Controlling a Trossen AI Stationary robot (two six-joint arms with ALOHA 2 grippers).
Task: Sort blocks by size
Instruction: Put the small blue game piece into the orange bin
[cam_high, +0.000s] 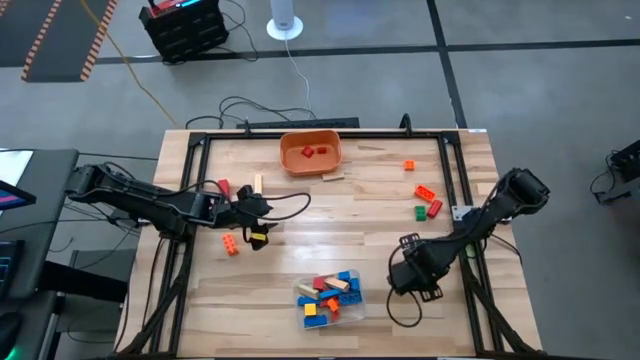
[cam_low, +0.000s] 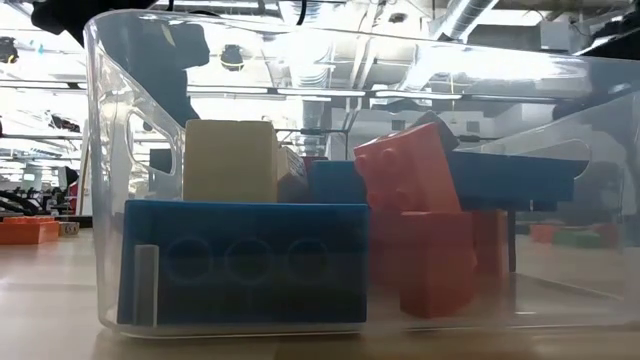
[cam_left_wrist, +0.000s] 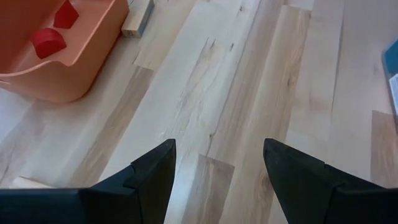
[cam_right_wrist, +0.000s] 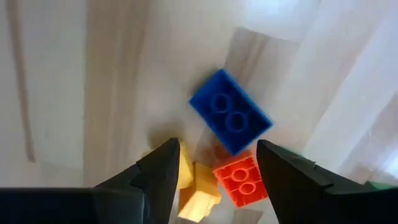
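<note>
Several blocks lie in the clear tub (cam_high: 330, 298), which fills the low view (cam_low: 350, 180) with blue, tan and red ones. My right gripper (cam_high: 398, 278) is open and empty to the tub's right; its wrist view shows a blue block (cam_right_wrist: 231, 119), a red one (cam_right_wrist: 242, 180) and a yellow one (cam_right_wrist: 196, 190) beyond the fingers. My left gripper (cam_high: 262, 210) is open and empty over bare wood at the table's left. Two red blocks (cam_high: 314, 152) lie in the orange bowl (cam_high: 310, 165), which also shows in the left wrist view (cam_left_wrist: 56, 68).
Loose blocks lie on the table: red (cam_high: 224, 187), tan (cam_high: 258, 183) and orange (cam_high: 231, 245) by the left gripper, a tan one (cam_high: 331, 177) near the bowl, and orange (cam_high: 409, 165), red (cam_high: 430, 200) and green (cam_high: 421, 212) at the right. A black frame (cam_high: 450, 150) borders the table.
</note>
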